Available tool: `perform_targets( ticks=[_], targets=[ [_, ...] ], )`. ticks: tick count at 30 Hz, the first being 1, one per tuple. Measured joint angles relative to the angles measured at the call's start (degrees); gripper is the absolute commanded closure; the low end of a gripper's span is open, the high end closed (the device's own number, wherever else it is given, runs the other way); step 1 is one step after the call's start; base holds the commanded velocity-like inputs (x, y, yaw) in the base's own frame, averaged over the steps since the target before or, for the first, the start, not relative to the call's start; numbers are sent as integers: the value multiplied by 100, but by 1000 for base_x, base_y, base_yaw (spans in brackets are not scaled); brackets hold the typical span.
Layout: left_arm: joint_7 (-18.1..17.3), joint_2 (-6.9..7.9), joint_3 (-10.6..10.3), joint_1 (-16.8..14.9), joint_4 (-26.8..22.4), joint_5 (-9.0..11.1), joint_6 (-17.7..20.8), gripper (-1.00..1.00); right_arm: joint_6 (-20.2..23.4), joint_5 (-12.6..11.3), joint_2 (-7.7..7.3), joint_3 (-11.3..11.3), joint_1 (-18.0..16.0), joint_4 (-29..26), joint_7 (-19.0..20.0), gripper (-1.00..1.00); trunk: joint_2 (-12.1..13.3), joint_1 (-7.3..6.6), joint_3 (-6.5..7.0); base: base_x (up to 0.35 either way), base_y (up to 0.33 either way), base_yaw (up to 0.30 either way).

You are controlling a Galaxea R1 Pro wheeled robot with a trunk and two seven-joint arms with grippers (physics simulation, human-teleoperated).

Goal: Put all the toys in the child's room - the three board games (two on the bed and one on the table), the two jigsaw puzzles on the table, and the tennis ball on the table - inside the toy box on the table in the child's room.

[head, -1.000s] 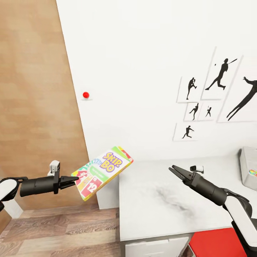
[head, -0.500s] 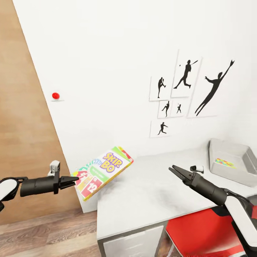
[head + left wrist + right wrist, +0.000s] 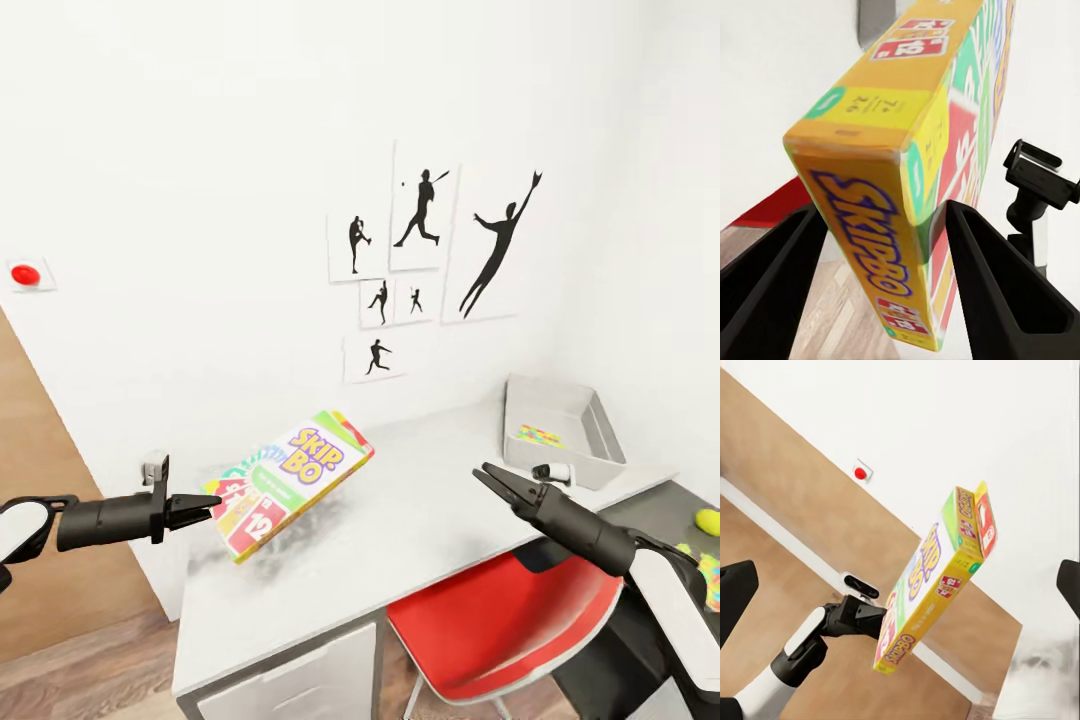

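Closest to the robot, out at its left side, the left black two-fingered gripper (image 3: 205,505) is clamped on the short end of the flat white, green and red "SKIP BO" cardboard game box (image 3: 290,482). From the left wrist camera you can see both fingers pinching the box's (image 3: 907,172) two broad faces. The box sticks straight out past the fingertips, long axis running away from the gripper and tilted upward, hanging in the air just above the near-left corner of the long pale grey mottled surface (image 3: 400,540) — not resting on it.

The right black gripper (image 3: 487,478) hovers over the middle of the surface with its jaws wide open and nothing between them. A red chair (image 3: 500,620) is tucked under below it.

Further back, toward the far right end, sits the shallow pale grey semi-clear toy box (image 3: 560,435), with a bright multicoloured jigsaw sheet (image 3: 537,435) already lying in it. So the bin lies forward and well to the right of the held box, and the right arm is actually the nearer one. I'd guess the left arm needs a long carry across. The small yellow-green tennis ball (image 3: 708,520) is on the dark end section, far right.
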Motion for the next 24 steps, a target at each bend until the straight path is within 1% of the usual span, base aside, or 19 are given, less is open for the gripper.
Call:
perform_targets(
  ticks=[7, 17, 20, 24],
  targets=[
    [0, 0, -1, 3, 2, -3, 0, 100, 0, 1, 1, 0, 0, -1, 0, -100, -1, -1, 0, 57, -289, -277],
    [0, -8, -6, 8, 6, -20, -1, 100, 0, 3, -8, -2, 0, 26, 1, -100, -1, -2, 0, 216, -269, -265],
    [-1, -8, -8, 7, 6, -17, -3, 100, 0, 0, -8, -5, 0, 27, 0, -100, -1, -2, 0, 232, -266, -142],
    [-1, -11, -8, 8, 8, -20, -5, 100, 0, -4, -8, -8, 0, 29, 0, -100, -1, -2, -1, 233, -265, -44]
  ],
)
